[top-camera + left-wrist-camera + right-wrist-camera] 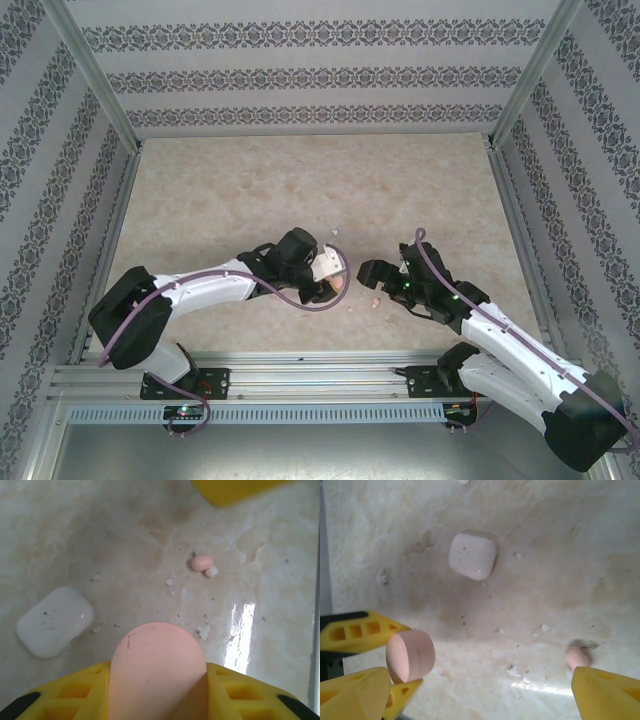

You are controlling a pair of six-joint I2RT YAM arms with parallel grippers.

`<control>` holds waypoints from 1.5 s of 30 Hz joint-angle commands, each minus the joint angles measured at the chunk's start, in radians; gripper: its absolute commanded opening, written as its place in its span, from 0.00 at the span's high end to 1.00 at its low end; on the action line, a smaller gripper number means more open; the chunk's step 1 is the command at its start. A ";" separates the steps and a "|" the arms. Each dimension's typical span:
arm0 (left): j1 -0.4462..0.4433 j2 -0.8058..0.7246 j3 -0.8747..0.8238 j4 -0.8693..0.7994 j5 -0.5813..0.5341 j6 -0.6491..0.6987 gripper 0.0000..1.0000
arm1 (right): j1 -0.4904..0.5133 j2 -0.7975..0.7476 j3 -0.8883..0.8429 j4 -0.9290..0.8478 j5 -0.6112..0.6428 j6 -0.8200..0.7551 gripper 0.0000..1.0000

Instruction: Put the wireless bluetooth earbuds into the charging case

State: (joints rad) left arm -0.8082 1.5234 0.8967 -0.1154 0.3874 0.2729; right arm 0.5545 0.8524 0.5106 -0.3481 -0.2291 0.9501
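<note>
Clamping a pink case [155, 650], left gripper [158, 680] is facing white earbud [211, 571] touching pink earbud [201, 562], white case [55, 621] aside. Right gripper [480, 692] is gaping wide.

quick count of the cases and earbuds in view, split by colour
pink charging case: 1
white charging case: 1
pink earbud: 1
whitish earbud: 1
total: 4
</note>
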 commanded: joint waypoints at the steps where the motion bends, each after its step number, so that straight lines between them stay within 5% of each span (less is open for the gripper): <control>1: 0.016 -0.054 0.079 -0.104 0.059 -0.003 0.68 | 0.015 -0.005 0.064 0.018 -0.108 0.025 0.07; 12: 0.027 -0.093 0.209 -0.208 0.191 -0.026 0.70 | 0.031 0.087 0.172 0.029 -0.220 0.015 0.09; 20: 0.029 -0.089 0.238 -0.231 0.220 -0.020 0.70 | 0.029 0.111 0.164 0.105 -0.269 0.071 0.39; 28: 0.038 -0.077 0.255 -0.206 0.261 -0.038 0.70 | 0.023 0.133 0.114 0.252 -0.344 0.160 0.41; 33: 0.048 -0.069 0.252 -0.184 0.269 -0.059 0.69 | 0.015 0.137 0.083 0.373 -0.379 0.261 0.68; 36: 0.058 -0.070 0.247 -0.157 0.259 -0.090 0.61 | 0.012 0.137 0.103 0.366 -0.387 0.281 0.76; 42: 0.129 -0.125 0.218 -0.026 0.273 -0.207 0.36 | 0.002 0.128 0.133 0.387 -0.369 0.358 0.77; 45: 0.174 -0.166 0.201 0.014 0.323 -0.236 0.33 | -0.010 0.122 0.143 0.415 -0.351 0.398 0.77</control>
State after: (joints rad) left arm -0.6846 1.4231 1.1053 -0.2253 0.6708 0.1043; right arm 0.5529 0.9886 0.6247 0.0296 -0.5800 1.2900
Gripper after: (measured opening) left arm 0.668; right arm 0.270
